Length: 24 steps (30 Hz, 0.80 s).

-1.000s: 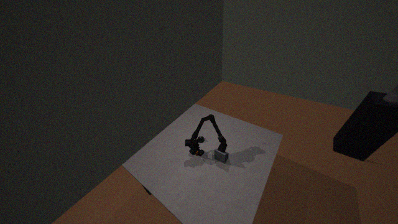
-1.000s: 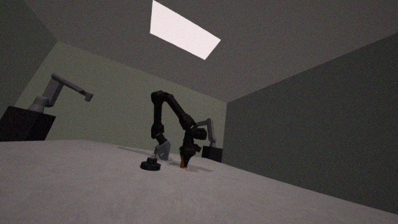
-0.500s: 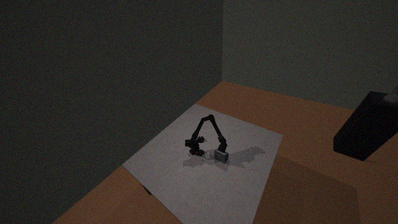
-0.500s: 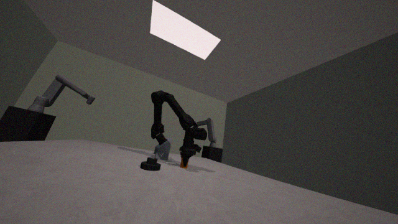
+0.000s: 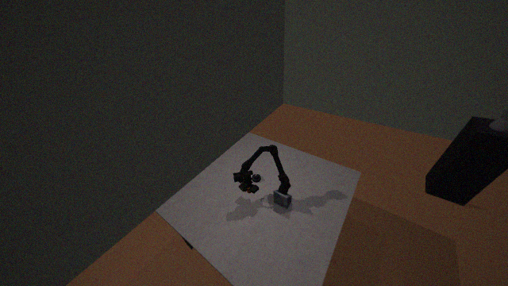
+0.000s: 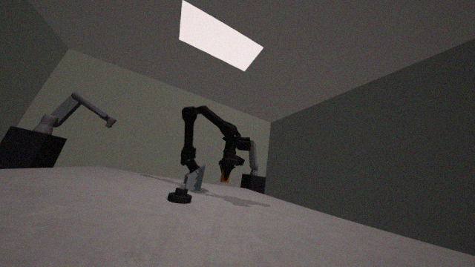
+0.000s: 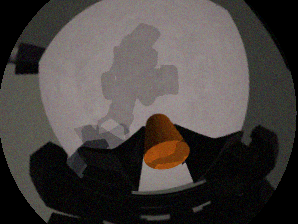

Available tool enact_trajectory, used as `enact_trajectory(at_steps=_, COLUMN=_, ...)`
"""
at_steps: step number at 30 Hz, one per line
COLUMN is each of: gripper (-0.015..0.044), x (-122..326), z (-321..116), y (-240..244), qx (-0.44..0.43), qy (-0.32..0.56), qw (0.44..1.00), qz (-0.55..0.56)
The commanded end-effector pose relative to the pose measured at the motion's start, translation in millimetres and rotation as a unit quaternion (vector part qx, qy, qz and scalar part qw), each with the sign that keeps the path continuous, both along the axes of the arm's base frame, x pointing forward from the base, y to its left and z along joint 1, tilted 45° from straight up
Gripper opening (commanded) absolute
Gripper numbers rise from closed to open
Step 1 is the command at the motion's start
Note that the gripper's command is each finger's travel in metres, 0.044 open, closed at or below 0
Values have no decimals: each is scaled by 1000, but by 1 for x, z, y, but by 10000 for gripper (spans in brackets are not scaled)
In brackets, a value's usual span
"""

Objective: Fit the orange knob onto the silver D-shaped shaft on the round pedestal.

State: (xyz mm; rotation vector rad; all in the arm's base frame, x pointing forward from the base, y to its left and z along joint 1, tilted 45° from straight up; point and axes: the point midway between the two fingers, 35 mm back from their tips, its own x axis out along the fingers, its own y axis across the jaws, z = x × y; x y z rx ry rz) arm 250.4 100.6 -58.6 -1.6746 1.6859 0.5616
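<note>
The orange knob (image 6: 224, 178) (image 7: 166, 154) is held between the fingers of my gripper (image 6: 225, 176) (image 7: 159, 128), which is shut on it. The exterior view shows the knob raised above the white table top, below the fingers. In the top view the gripper (image 5: 249, 190) hides most of it. Its underside hole does not show. The dark round pedestal (image 5: 256, 179) (image 6: 179, 198) stands apart from the knob, to its left in the exterior view. The pale shaft (image 6: 183, 185) sticks up from it; its flat side cannot be made out. The pedestal is not seen in the wrist view.
The arm's grey base block (image 5: 282, 199) (image 6: 195, 179) stands on the white table top (image 5: 290, 242) (image 6: 223, 237), behind the pedestal in the exterior view. Other arms on dark stands (image 5: 464, 167) (image 6: 33, 146) are farther off.
</note>
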Motion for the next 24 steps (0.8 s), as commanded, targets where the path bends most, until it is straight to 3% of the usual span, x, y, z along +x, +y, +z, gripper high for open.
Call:
enact_trajectory(at_steps=1, gripper=0, x=-5, z=24, y=19, qx=1, qy=2, qw=1000, qz=-1)
enact_trajectory(at_steps=11, gripper=0, x=-11, z=44, y=33, qx=-6, qy=4, qw=1000, qz=4)
enact_trajectory(at_steps=24, gripper=0, x=-12, z=60, y=51, qx=-28, qy=-94, qw=990, qz=101)
